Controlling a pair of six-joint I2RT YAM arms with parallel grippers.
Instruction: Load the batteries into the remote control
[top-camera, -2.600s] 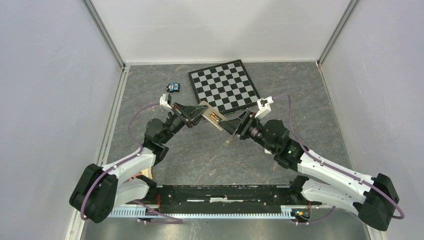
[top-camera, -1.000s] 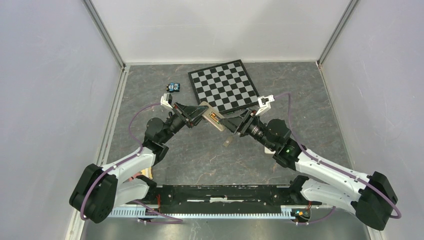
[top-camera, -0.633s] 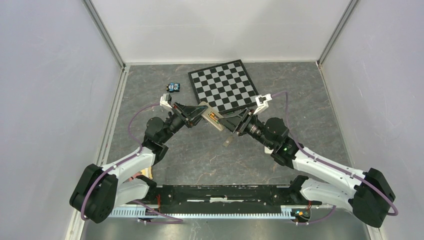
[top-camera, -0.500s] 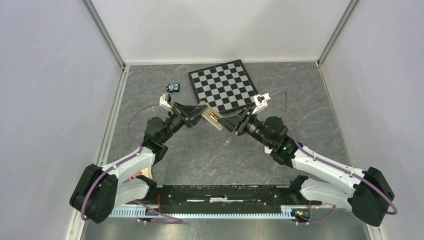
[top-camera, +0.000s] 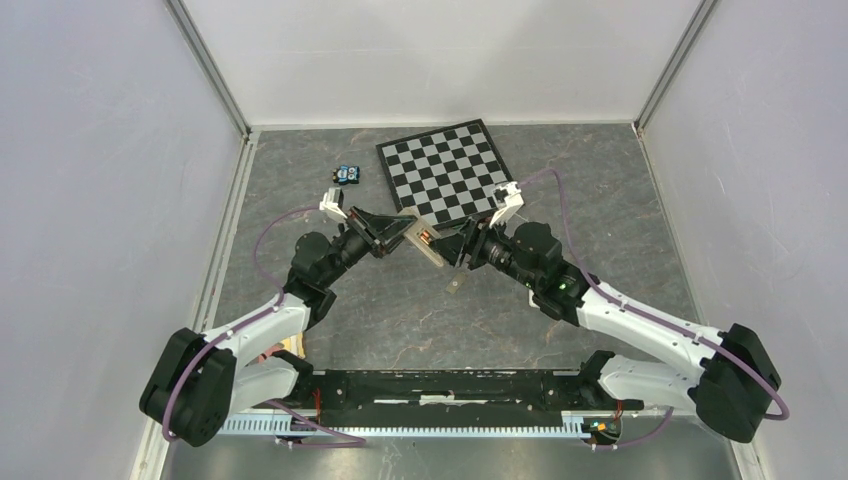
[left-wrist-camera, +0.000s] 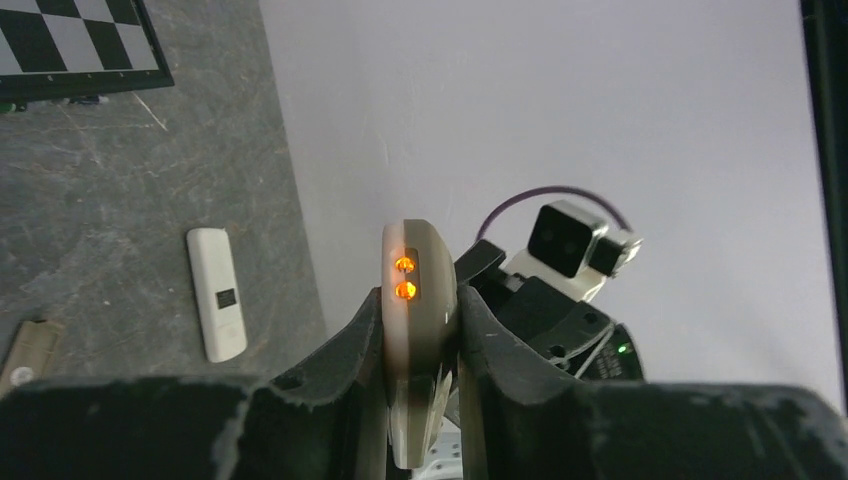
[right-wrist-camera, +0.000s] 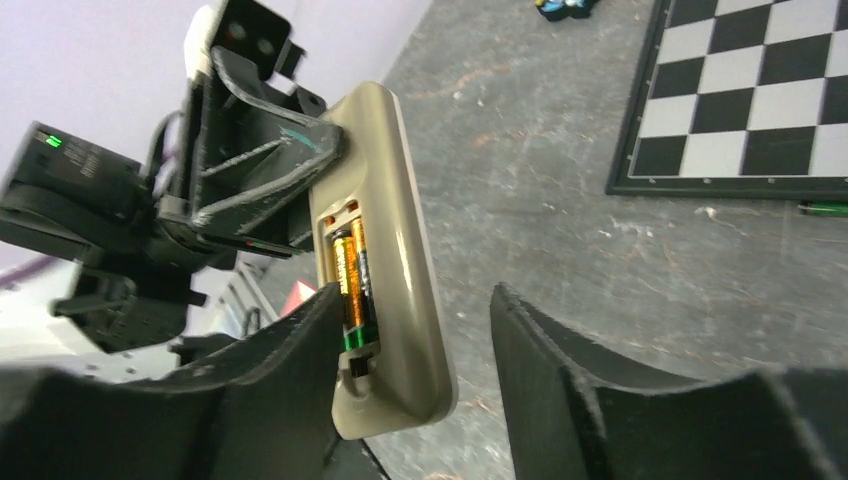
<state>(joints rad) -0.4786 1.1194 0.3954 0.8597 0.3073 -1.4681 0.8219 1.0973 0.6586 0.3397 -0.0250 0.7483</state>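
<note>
My left gripper (top-camera: 405, 236) is shut on the remote control (top-camera: 424, 243) and holds it above the table by one end. In the left wrist view the remote control (left-wrist-camera: 418, 330) stands edge-on between both fingers. Its tan back (right-wrist-camera: 395, 230) faces the right wrist camera, and its open compartment holds two batteries (right-wrist-camera: 350, 280) side by side. My right gripper (right-wrist-camera: 415, 300) is open around the remote's free end. Its left finger (right-wrist-camera: 290, 380) is against the compartment side, and its right finger (right-wrist-camera: 570, 390) stands apart from the remote.
A chessboard (top-camera: 447, 172) lies at the back of the table, with a small blue object (top-camera: 347, 174) to its left. A small tan piece (top-camera: 455, 283) lies on the table below the grippers. A white slab (left-wrist-camera: 217, 292) lies on the floor.
My right arm has moved only a little, keeping its open jaws round the remote's end. The left gripper and the remote have stayed put.
</note>
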